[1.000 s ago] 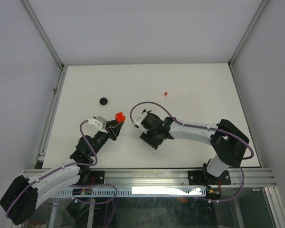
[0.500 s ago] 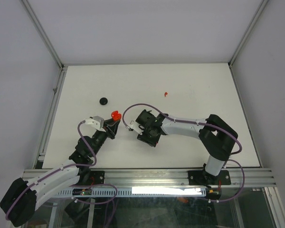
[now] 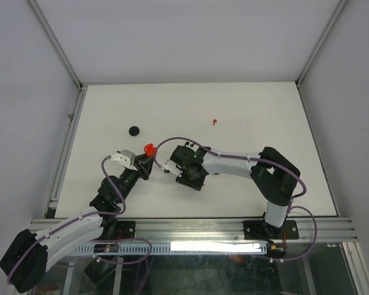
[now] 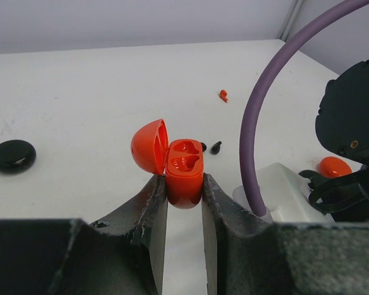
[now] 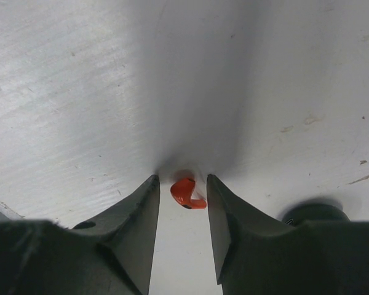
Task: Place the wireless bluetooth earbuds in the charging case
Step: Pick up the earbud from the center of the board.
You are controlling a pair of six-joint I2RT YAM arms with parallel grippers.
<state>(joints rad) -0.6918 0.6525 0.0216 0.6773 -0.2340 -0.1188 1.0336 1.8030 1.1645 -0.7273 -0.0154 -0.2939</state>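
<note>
The charging case is sitting clamped between the fingers of the left end effector; it is glossy red and rounded, its lid hanging open to one side, both moulded cavities showing empty; two black earbuds are lying on the bench just beyond it; the right end effector is standing narrowly open around a tiny curved red earbud, a gap showing on one side; a second red earbud is lying farther back, well apart.
</note>
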